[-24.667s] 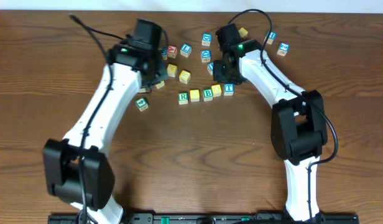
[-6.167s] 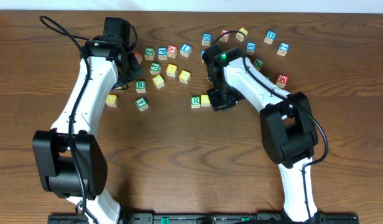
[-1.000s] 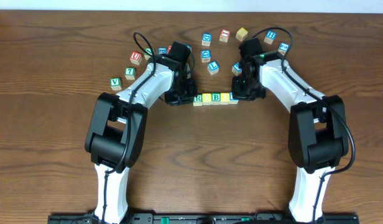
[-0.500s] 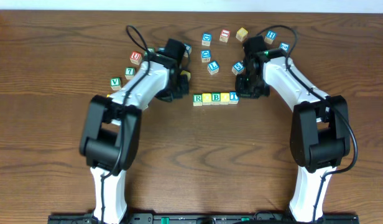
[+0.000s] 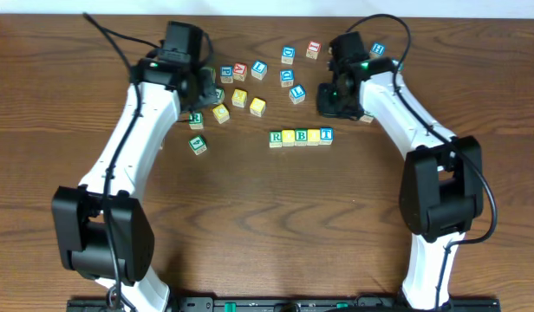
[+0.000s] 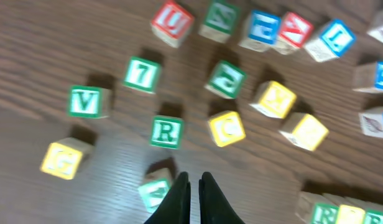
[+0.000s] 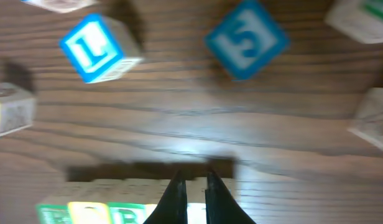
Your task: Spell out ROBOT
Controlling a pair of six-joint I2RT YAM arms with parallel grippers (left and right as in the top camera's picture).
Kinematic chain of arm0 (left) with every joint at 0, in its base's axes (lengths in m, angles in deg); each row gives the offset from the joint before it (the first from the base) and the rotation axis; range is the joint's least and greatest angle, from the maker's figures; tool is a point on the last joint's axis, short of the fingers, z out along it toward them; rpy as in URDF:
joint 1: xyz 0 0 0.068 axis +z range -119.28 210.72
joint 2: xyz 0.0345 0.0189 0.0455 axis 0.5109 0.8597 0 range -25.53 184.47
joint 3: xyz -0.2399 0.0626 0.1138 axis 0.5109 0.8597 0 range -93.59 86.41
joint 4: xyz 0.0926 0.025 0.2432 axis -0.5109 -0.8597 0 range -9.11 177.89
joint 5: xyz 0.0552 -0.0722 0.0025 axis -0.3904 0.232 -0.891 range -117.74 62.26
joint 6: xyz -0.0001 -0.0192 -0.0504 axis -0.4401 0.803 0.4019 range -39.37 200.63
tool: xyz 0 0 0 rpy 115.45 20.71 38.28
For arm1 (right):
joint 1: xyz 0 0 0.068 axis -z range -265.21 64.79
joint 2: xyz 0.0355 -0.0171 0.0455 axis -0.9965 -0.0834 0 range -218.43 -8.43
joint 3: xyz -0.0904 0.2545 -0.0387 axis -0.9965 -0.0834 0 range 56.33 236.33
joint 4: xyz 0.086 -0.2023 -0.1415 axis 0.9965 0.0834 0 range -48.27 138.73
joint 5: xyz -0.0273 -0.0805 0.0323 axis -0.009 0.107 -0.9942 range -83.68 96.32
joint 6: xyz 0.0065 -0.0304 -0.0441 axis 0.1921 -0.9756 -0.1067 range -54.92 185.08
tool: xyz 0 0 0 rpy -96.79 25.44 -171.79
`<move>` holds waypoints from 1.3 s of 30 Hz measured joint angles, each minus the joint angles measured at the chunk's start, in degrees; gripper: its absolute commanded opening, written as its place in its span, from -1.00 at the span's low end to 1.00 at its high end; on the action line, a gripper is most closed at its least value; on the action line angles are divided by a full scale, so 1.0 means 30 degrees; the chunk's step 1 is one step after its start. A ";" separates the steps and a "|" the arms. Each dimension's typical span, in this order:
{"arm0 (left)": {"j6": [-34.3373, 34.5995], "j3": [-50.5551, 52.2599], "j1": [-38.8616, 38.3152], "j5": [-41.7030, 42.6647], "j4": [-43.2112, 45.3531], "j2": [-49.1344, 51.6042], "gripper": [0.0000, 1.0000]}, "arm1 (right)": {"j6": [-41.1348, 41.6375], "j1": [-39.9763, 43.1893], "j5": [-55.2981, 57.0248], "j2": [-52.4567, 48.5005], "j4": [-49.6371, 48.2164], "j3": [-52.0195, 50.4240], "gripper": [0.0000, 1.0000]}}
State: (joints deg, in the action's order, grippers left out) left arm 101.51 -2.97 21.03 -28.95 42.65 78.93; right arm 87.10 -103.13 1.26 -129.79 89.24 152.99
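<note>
Closed claw [image 7: 193, 180] by cube row [image 7: 126, 213]; blue L cube [image 7: 98, 50], blue 5 cube [image 7: 246, 38] beyond

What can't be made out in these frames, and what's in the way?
1. Letters on the row's two yellow cubes: too small overhead; blurred and cut off by the bottom edge in the right wrist view.
2. Overhead, the left gripper and right gripper: hidden under their own wrists.
3. Any cubes beneath the left arm overhead: hidden by it.

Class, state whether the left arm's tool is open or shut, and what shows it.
Shut. In the left wrist view the left tool has its fingers nearly together, nothing between them.
</note>
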 measured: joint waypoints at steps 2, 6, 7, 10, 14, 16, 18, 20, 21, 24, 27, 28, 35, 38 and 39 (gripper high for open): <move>0.0000 0.0000 0.0306 -0.0117 -0.0291 0.0007 -0.85 | 0.0291 -0.0474 0.0015 -0.0051 -0.0379 0.0000 -0.88; 0.0000 0.0000 0.0634 -0.0197 -0.0525 0.0007 -0.85 | 0.0685 -0.1392 0.0270 -0.0284 -0.0852 0.0007 -0.90; 0.0000 0.0000 0.0663 -0.0219 -0.0576 0.0007 -0.85 | 0.0721 -0.1559 0.0291 -0.0357 -0.0962 0.0007 -0.90; 0.0007 0.0000 0.0663 -0.0219 -0.0619 0.0007 -0.85 | 0.0918 -0.2149 0.0350 -0.0612 -0.1472 0.0007 -0.92; 0.0000 0.0000 0.0663 -0.0219 -0.0634 0.0007 -0.85 | 0.1071 -0.2659 0.0423 -0.0772 -0.1989 0.0000 -0.92; 0.0000 0.0000 0.0663 -0.0219 -0.0656 0.0007 -0.85 | 0.1078 -0.2856 0.0481 -0.0882 -0.2295 0.0007 -0.92; 0.0000 0.0000 0.0663 -0.0219 -0.0714 0.0007 -0.85 | 0.1078 -0.2973 0.0554 -0.1005 -0.2463 0.0000 -0.92; 0.0000 0.0000 0.0663 -0.0219 -0.0758 0.0007 -0.85 | 0.1078 -0.2994 0.0568 -0.1122 -0.2484 0.0007 -0.92; 0.0000 0.0000 0.0663 -0.0219 -0.0772 0.0007 -0.85 | 0.1078 -0.3016 0.0583 -0.1166 -0.2499 0.0007 -0.93; 0.0007 0.0000 0.0663 -0.0219 -0.0772 0.0007 -0.85 | 0.1144 -0.3045 0.0634 -0.1253 -0.2499 0.0007 -0.97; 0.0000 0.0000 0.0663 -0.0219 -0.0772 0.0007 -0.85 | 0.1362 -0.3111 0.0641 -0.1260 -0.2506 0.0000 -0.98; 0.0007 0.0000 0.0663 -0.0219 -0.0772 0.0007 -0.85 | 0.1428 -0.3162 0.0663 -0.1260 -0.2521 0.0007 -0.98; 0.0000 0.0000 0.0663 -0.0219 -0.0772 0.0007 -0.85 | 0.1741 -0.3701 0.0685 -0.1297 -0.2557 0.0007 -0.98; 0.0000 0.0000 0.0663 -0.0219 -0.0772 0.0007 -0.85 | 0.1923 -0.3825 0.0685 -0.1297 -0.2535 0.0007 -0.98; 0.0000 0.0000 0.0663 -0.0219 -0.0772 0.0007 -0.85 | 0.1960 -0.3825 0.0685 -0.1297 -0.2528 0.0007 -0.98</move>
State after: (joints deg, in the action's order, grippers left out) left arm 101.51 -2.97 23.02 -29.61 40.34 78.95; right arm 92.98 -114.60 3.31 -133.68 81.65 153.01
